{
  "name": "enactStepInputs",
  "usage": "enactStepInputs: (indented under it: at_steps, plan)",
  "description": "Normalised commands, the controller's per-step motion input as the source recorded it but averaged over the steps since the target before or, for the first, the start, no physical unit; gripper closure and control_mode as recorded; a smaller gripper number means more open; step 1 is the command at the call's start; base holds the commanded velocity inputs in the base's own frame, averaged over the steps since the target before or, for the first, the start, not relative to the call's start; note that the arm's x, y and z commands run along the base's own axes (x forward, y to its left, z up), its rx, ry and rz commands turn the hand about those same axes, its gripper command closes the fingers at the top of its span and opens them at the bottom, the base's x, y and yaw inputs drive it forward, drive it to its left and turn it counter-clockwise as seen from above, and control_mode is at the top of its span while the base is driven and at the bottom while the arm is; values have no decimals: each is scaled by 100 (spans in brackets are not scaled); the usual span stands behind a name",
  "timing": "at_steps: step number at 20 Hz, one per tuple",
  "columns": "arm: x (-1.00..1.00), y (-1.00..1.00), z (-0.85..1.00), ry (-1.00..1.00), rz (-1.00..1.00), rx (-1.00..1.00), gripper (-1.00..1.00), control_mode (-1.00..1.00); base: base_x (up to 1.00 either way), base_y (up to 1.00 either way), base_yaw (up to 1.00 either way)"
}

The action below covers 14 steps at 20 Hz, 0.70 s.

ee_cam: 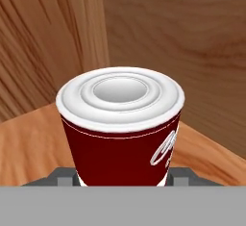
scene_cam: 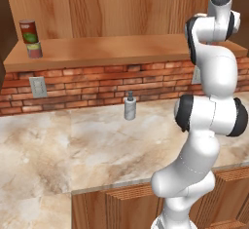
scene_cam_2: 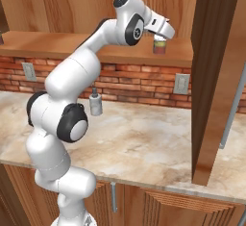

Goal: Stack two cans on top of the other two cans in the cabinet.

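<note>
Gripper [scene_cam_2: 161,38] is clamped on the red can [ee_cam: 122,133], right over a pale can [scene_cam_2: 159,48] at the cabinet [scene_cam: 121,50] shelf's right end. Center it, lower gently, then release. 1 stack [scene_cam: 31,39] sits at the left end.

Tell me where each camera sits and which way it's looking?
Left base view: behind the arm's left, facing the cabinet; arm at right.
Right base view: behind its right, facing the same shelf; gripper shut on the red can.
Hand view: on the hand, looking along the gripper at that can.
Both base views share the pump bottle.
</note>
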Motion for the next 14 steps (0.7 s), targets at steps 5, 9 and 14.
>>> enactStepInputs:
  at_steps: [5, 9, 14]
  plan:
    - [0, 0, -19, 0, 0, 0, -100, -100, 0, 0, 0]
    - [0, 0, -17, 0, 0, 0, -100, -100, 0, 0, 0]
    - [0, 1, -14, -1, 0, 0, -100, -100, 0, 0, 0]
